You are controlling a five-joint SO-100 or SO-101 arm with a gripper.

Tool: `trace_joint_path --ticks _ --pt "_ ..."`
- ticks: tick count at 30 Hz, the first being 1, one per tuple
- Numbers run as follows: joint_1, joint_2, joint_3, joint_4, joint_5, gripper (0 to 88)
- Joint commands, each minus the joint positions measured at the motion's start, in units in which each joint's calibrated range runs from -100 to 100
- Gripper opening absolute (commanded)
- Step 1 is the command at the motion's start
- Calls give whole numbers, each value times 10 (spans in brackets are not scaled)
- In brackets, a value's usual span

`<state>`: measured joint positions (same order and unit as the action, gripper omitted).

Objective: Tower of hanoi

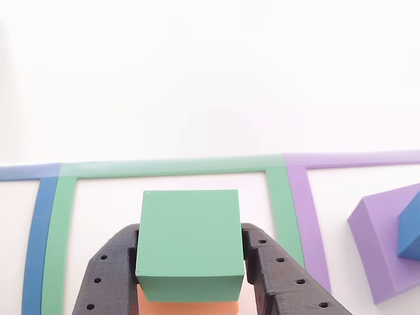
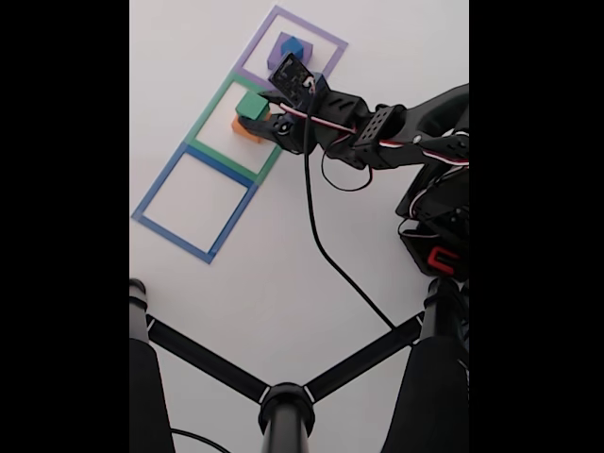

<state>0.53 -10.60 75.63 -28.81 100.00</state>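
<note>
Sitting between the tool (image 1: 190, 262) fingers, green block (image 1: 190, 239); orange block (image 1: 187, 307) beneath.

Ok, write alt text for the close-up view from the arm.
A black tool holds a green block between its two fingers, above an orange block, inside a green tape outline on a white table. At right, a blue block sits on a purple block.

- In the other view, the middle tape outline (image 1: 279, 197) encloses two blocks.
- Above and right of that outline, the flat largest block (image 1: 377, 239) carries the smallest cube (image 1: 410, 230).
- The end effector (image 1: 190, 262) flanks the upper block above the bench (image 1: 197, 79).
</note>
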Motion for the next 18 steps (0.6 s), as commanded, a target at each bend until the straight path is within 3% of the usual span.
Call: trace_joint_path --ticks 1,18 --pt "-10 23 -4 -60 0 89" --pt "1 93 7 -143 0 93"
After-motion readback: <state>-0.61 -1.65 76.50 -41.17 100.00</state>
